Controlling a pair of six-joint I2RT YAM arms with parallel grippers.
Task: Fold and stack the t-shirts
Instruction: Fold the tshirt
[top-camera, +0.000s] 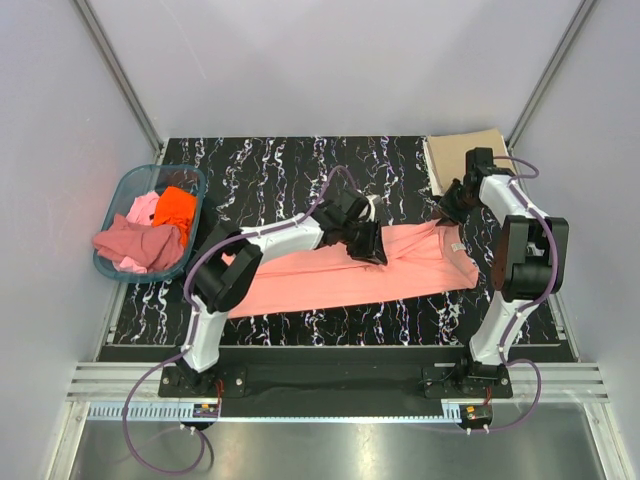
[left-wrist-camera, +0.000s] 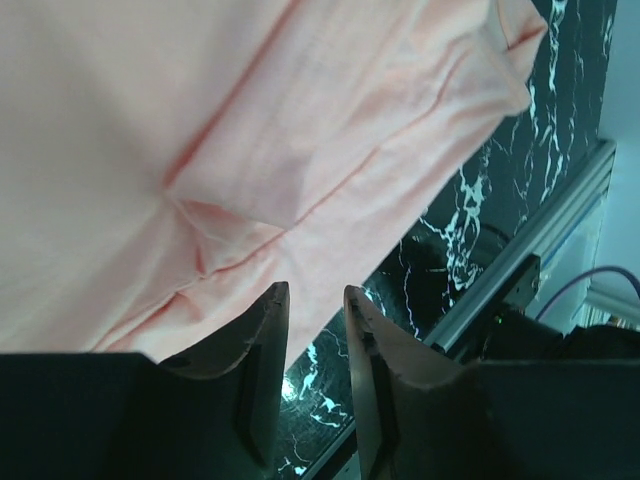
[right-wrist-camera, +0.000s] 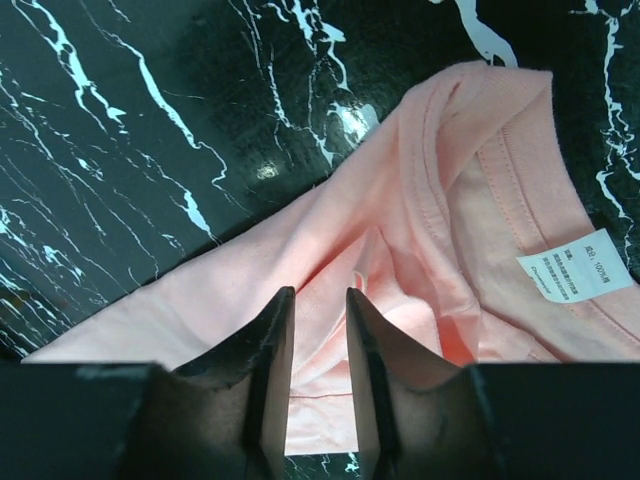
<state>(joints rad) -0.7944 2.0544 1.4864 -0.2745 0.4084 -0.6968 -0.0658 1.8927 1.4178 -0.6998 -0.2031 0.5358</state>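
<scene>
You see a salmon-pink tee (top-camera: 410, 262) on black, white-veined marble table (top-camera: 270, 180); tan tee (top-camera: 455, 155); teal basket (top-camera: 113, 208).

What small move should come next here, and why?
Probably lower both open grippers a little together and grip the salmon-pink t-shirt. The right gripper has jaws parted above puckered fabric by the collar; the left gripper is over the middle of the shirt, its jaws parted too. The shirt lies long and flat.
</scene>
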